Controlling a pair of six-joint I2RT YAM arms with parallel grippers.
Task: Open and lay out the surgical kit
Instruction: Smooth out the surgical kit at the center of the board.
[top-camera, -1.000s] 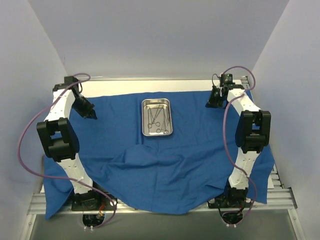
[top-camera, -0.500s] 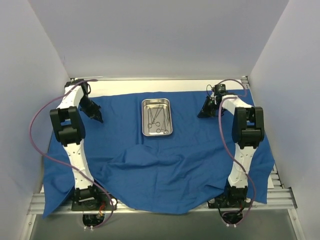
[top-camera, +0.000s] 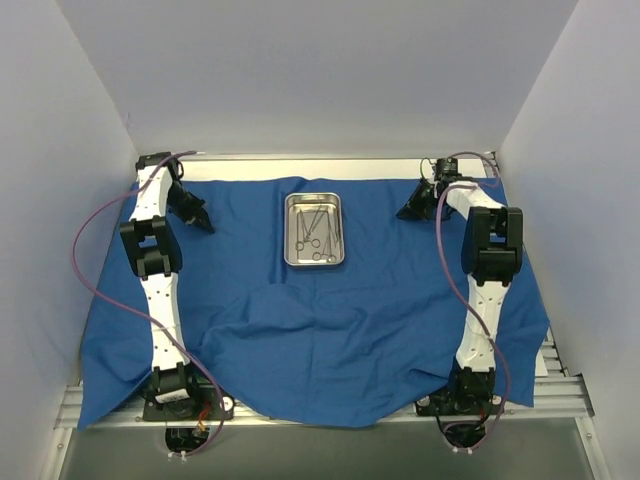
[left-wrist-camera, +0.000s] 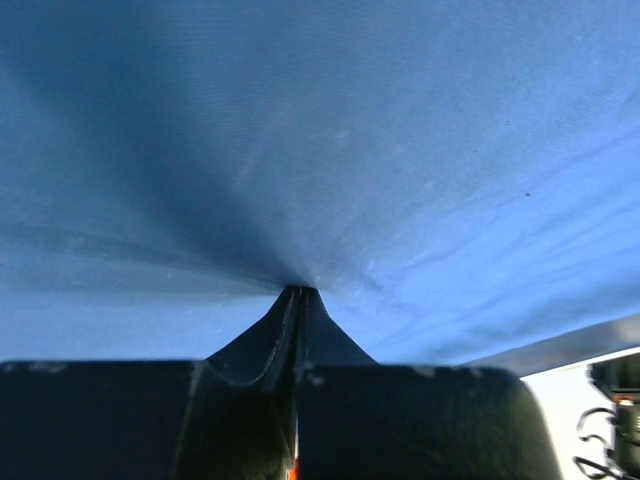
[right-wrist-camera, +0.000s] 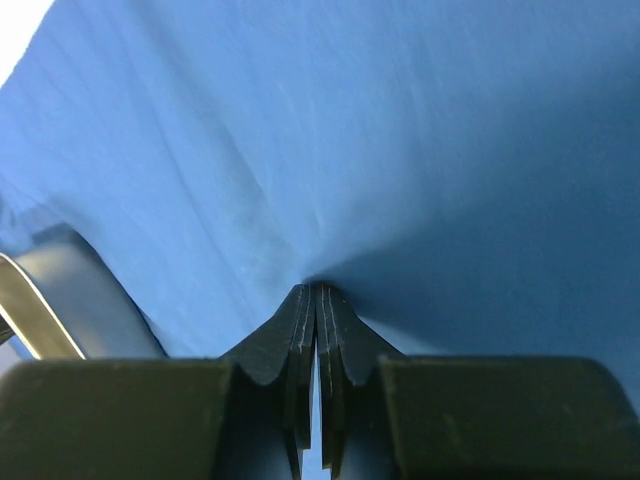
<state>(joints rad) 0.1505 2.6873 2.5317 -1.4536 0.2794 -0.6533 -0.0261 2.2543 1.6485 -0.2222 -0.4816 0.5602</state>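
The blue cloth wrap (top-camera: 330, 320) lies spread over the table, rumpled in the middle and hanging over the near edge. On it, toward the back centre, stands the steel tray (top-camera: 288, 232) with thin metal instruments (top-camera: 314, 232) inside. My left gripper (top-camera: 200, 222) is at the cloth's far left part, shut on a pinch of cloth (left-wrist-camera: 400, 150); the fabric puckers toward its tips (left-wrist-camera: 298, 290). At the far right part my right gripper (top-camera: 408, 212) is likewise shut on a pucker of cloth (right-wrist-camera: 400, 130) at its tips (right-wrist-camera: 316, 287).
A bare white strip of table (top-camera: 330, 168) runs behind the cloth's far edge. White enclosure walls stand close on the left, right and back. Metal rails (top-camera: 560, 395) and both arm bases sit at the near edge.
Both arms have stretched toward the far edge, drawing the cloth's back part with them. The tray has shifted slightly backward. The right gripper closed on the cloth.
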